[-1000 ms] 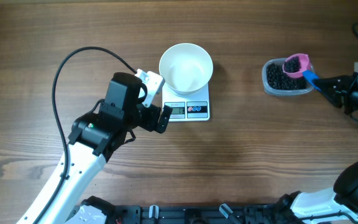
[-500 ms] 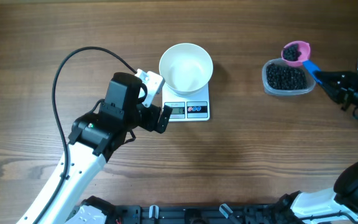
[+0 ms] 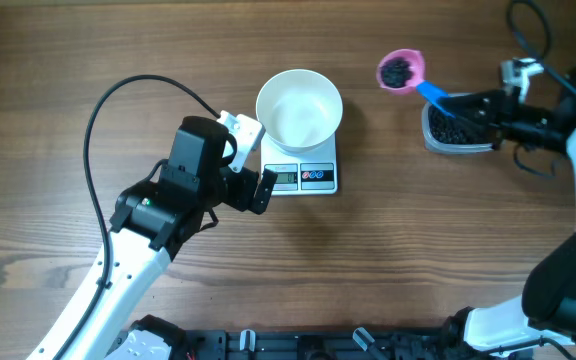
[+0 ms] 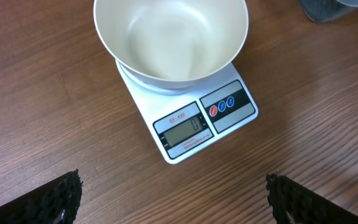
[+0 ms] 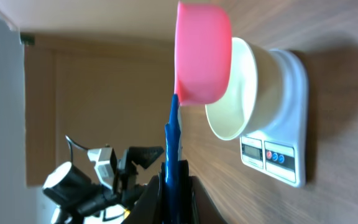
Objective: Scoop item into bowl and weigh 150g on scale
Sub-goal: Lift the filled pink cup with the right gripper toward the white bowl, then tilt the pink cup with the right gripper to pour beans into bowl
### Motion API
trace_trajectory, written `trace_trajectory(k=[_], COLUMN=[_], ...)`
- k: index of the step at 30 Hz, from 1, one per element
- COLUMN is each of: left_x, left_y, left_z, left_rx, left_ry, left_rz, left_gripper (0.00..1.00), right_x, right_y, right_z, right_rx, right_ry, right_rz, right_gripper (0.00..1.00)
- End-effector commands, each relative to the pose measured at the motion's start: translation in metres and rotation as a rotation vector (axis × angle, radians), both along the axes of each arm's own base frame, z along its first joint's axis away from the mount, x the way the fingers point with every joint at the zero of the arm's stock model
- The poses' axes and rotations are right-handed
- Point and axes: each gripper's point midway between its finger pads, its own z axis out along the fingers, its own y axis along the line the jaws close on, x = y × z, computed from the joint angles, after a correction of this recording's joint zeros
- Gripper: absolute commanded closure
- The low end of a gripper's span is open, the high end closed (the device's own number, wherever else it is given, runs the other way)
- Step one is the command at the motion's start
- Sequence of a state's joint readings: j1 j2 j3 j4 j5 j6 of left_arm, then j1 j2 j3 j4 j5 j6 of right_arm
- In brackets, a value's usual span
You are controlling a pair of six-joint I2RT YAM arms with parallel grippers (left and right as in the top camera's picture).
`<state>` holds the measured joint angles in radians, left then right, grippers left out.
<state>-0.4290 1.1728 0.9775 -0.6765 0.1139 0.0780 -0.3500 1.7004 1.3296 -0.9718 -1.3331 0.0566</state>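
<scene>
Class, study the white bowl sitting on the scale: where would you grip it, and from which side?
Pinch the bowl by its rim from straight above, straddling the wall. It sits upright, empty and open-topped on the scale; its round, smooth sides look too wide to span.

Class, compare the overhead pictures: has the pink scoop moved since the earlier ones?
Yes. The pink scoop has travelled left, away from the clear tub, toward the white bowl.

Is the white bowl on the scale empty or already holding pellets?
Empty: the bowl shows bare white inside, overhead and from the left wrist; the pellets sit in the pink scoop, apart from it.
</scene>
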Motion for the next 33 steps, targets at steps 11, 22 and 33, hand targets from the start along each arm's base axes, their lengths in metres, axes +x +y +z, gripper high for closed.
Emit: trace_trajectory(k=[11, 22, 33], left_x=[0.004, 0.004, 0.004], left_y=[0.0, 0.0, 0.0], left_z=[0.006, 0.006, 0.006], left_rx=[0.003, 0.003, 0.004], left_ry=[-0.021, -0.021, -0.021], left_rz=[-0.01, -0.01, -0.01], left_gripper=[0.0, 0.0, 0.0], right_x=[0.02, 0.024, 0.03], right_y=[0.073, 0.108, 0.143], right_z=[-0.021, -0.048, -0.042], right_rx=[-0.178, -0.453, -0.517], right_ry=[-0.071, -0.289, -0.476], right_rz=[0.136, 0.252, 0.319], right_gripper=[0.96, 0.96, 0.96])
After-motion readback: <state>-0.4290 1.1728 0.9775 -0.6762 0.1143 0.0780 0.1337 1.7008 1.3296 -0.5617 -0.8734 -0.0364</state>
